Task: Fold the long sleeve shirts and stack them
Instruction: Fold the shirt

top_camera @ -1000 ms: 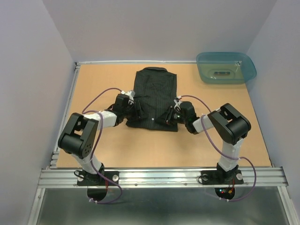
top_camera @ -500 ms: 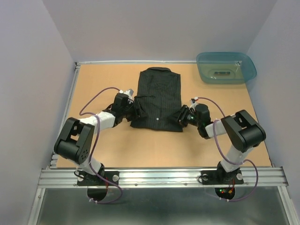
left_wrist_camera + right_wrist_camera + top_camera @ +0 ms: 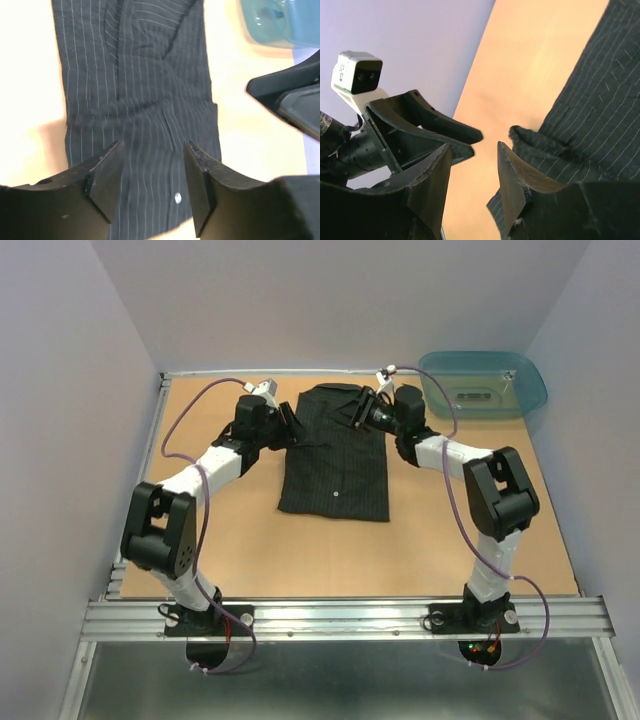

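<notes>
The black pinstriped long sleeve shirt [image 3: 335, 470] lies flat in a folded rectangle mid-table, collar at the far end. My left gripper [image 3: 288, 427] hovers at its far-left edge. In the left wrist view it [image 3: 153, 147] stands open above the cloth [image 3: 135, 75], holding nothing, with a pale button showing between the fingers. My right gripper [image 3: 362, 412] is by the collar on the far right. In its own view it [image 3: 474, 146] is open over bare table, and the shirt's side edge [image 3: 600, 115] lies just right of its fingers.
A teal plastic tub [image 3: 483, 383] stands at the far right corner and also shows in the left wrist view [image 3: 280, 22]. The table's raised far edge [image 3: 290, 372] runs close behind both grippers. Walls enclose the table on three sides.
Both grippers have left the shirt's near hem corners and swung to its far end beside the collar. The shirt has settled flat on the table.
</notes>
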`<state>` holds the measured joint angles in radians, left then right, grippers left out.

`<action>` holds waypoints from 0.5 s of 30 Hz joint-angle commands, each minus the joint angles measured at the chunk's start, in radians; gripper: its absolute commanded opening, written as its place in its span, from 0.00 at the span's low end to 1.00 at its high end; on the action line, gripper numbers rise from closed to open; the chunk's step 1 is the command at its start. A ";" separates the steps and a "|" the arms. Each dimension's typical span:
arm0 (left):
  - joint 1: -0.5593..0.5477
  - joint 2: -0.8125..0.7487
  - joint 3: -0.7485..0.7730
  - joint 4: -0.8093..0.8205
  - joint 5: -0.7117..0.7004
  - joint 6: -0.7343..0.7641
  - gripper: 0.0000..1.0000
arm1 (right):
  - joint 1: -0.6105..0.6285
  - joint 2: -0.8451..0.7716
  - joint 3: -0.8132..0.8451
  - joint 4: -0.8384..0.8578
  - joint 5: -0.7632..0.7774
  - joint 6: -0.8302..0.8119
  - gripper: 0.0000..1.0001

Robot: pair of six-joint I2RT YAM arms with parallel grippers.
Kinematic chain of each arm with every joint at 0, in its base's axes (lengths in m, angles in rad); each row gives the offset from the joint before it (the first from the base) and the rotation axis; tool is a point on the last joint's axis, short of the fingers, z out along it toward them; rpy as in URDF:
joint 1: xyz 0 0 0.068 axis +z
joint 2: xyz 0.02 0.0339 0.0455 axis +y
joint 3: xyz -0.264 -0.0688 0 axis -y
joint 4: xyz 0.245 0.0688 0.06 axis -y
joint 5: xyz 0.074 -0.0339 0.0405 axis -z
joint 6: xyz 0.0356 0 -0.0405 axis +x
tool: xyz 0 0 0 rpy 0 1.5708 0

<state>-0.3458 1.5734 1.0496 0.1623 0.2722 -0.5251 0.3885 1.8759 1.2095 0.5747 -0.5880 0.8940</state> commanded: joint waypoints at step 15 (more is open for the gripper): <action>0.039 0.436 0.207 0.060 0.064 0.007 0.55 | -0.075 0.293 -0.033 0.045 0.024 0.026 0.48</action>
<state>-0.3199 2.0174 1.2297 0.2058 0.3325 -0.5522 0.3660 2.2147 1.2098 0.6067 -0.5789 0.9459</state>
